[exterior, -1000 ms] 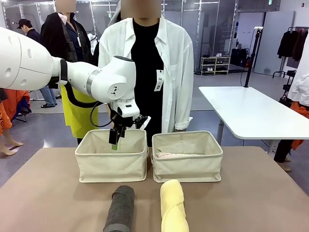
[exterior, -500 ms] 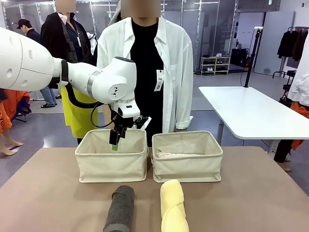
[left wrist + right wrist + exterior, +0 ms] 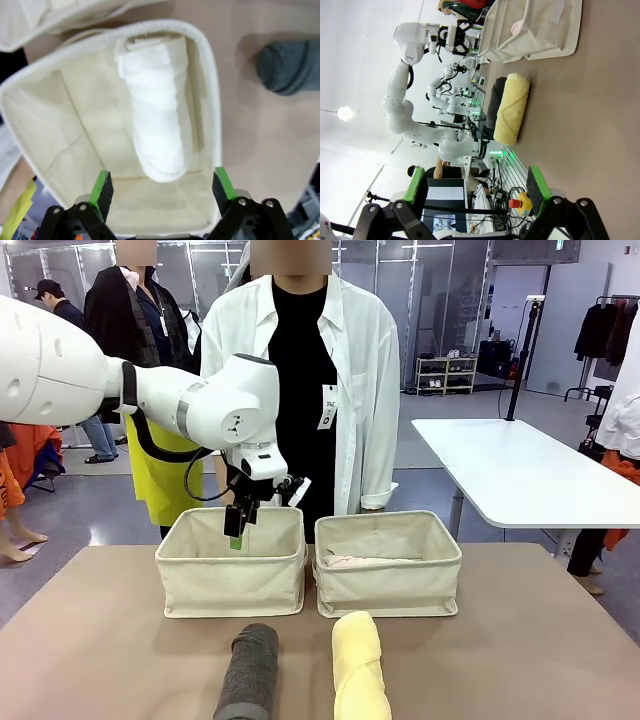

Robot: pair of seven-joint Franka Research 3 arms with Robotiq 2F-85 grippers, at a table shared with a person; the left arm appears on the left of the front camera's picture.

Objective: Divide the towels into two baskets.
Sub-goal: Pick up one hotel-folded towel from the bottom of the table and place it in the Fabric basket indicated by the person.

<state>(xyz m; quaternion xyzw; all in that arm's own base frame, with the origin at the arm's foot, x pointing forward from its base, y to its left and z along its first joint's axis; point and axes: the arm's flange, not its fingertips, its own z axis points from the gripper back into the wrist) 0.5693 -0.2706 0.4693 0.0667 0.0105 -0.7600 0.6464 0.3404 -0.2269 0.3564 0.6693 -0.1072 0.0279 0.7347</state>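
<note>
My left arm [image 3: 60,375] is glossy white, made of fat rounded segments, with a black band and a grey ring where they join. A small black mark sits on the wrist housing [image 3: 238,425]. A thick black cable [image 3: 160,450] loops under the forearm, and a thinner one hangs beside the wrist. My left claw [image 3: 162,186] is black, with bright green pads [image 3: 102,186] on its two fingers and silver screws [image 3: 238,202] at the linkage joints. My right claw [image 3: 477,186] matches it: black links, green pads, round silver pivots.
</note>
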